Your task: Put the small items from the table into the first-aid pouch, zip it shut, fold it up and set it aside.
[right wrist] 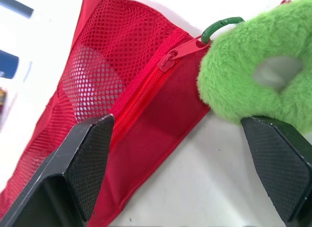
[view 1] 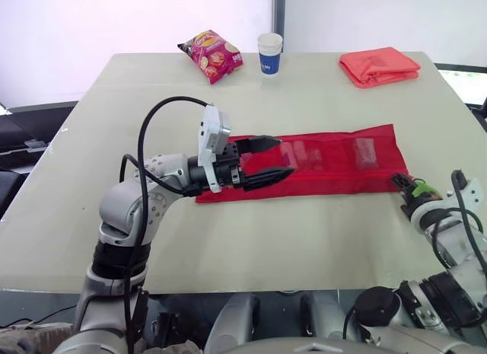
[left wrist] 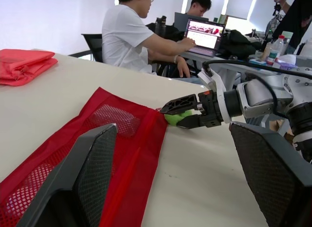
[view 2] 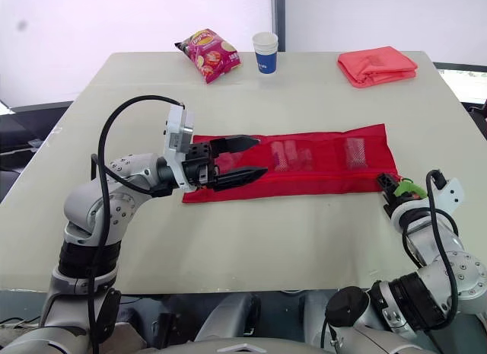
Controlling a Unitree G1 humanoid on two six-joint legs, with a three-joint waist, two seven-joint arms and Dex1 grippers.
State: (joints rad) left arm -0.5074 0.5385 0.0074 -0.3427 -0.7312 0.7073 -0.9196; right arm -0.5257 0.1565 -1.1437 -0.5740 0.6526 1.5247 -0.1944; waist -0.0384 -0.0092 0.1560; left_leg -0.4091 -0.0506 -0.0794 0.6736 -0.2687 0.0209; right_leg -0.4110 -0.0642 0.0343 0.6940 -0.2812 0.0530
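Across the middle of the beige surface point(view 1: 304, 240) the red mesh first-aid pouch point(view 1: 335, 179) lies flat and unfolded; along the far edge sit a chip bag point(view 1: 211, 55), a paper cup point(view 1: 269, 52) and, toward the far right corner, a folded orange cloth point(view 1: 378, 66). Beyond, a person point(left wrist: 127, 36) sits by a laptop point(left wrist: 204, 35). The left pincer point(view 1: 286, 156) hovers spread over the pouch's left end, elbow bent, forearm level. The right pincer point(left wrist: 171, 116), reaching from the near right edge, stands spread around the green plush point(right wrist: 253, 66) on the zipper pull point(right wrist: 183, 53), seemingly touching one finger.
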